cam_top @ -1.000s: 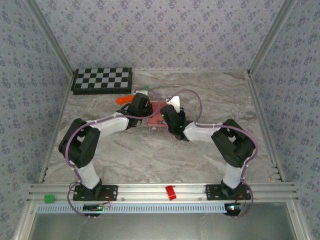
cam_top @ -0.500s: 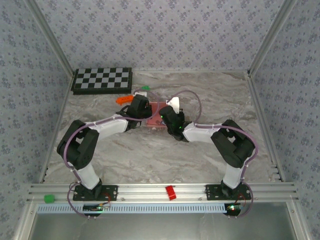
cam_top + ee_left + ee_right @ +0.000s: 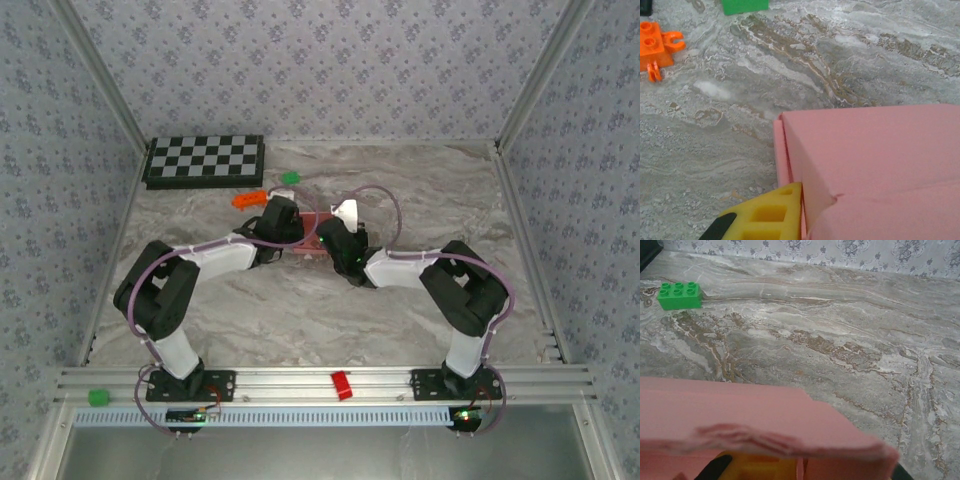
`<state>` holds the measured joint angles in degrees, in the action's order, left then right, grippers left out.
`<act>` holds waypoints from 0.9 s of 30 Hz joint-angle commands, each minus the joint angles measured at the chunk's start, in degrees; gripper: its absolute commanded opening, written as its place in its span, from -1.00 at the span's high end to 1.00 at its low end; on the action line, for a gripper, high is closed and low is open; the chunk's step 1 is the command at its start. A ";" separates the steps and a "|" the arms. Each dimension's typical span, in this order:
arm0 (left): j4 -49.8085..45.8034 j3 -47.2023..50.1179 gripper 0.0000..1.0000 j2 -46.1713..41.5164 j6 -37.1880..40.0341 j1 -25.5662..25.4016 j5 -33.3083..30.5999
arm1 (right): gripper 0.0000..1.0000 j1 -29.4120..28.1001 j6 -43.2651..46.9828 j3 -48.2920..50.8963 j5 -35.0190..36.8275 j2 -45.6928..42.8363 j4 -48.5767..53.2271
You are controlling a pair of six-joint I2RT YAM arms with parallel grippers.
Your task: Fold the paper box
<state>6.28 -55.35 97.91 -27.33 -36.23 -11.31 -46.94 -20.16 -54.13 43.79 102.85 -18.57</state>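
Note:
The paper box (image 3: 311, 224) is a pink card box on the marble table, held between my two grippers. My left gripper (image 3: 284, 222) is at its left end. In the left wrist view one yellow finger (image 3: 771, 214) presses flat against the box's (image 3: 875, 165) left side wall, and the other finger is hidden behind the card. My right gripper (image 3: 336, 240) is at the box's right end. In the right wrist view a pink flap (image 3: 755, 427) lies across its jaws, with a yellow finger (image 3: 757, 468) just under the card's edge.
An orange piece (image 3: 247, 199) and a green brick (image 3: 290, 178) lie just behind the box. A chessboard (image 3: 205, 160) sits at the back left. A red block (image 3: 342, 384) and a green block (image 3: 97, 397) rest on the front rail. Open marble lies to the right.
Both wrists have shifted slightly nearer. The pink box between them now looks lower and narrower. The green brick behind it shows more fully.

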 commanded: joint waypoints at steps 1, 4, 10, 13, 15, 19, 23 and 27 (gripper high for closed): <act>0.34 0.67 0.78 -1.66 -0.71 -0.85 0.23 | 0.72 -0.93 -1.28 0.95 1.11 0.77 0.20; 0.40 1.19 0.78 -1.75 -0.71 -0.88 0.04 | 0.72 -1.06 -1.31 1.13 1.56 0.69 0.41; 0.61 2.34 0.78 -2.07 -0.97 -1.03 -0.54 | 0.72 -1.49 -1.97 1.82 1.99 0.78 0.73; 0.81 3.03 0.79 -2.23 -1.23 -1.15 -0.78 | 0.72 -1.78 -2.40 2.29 2.22 0.87 0.90; 0.94 3.46 0.79 -2.28 -1.40 -1.16 -0.82 | 0.72 -1.95 -2.59 2.71 2.43 0.91 0.81; 1.10 4.11 0.79 -2.28 -1.58 -1.44 -1.15 | 0.72 -2.28 -3.21 3.37 2.76 0.95 1.08; 1.09 4.60 0.78 -2.28 -1.84 -1.64 -1.58 | 0.72 -2.62 -3.44 3.64 3.22 0.86 1.33; 1.01 4.77 0.79 -2.52 -1.85 -1.78 -1.97 | 0.70 -2.87 -3.68 3.77 3.40 0.84 1.67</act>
<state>6.52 -51.16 97.17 -28.25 -37.52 -12.12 -49.25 -22.15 -51.13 44.77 103.09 -18.22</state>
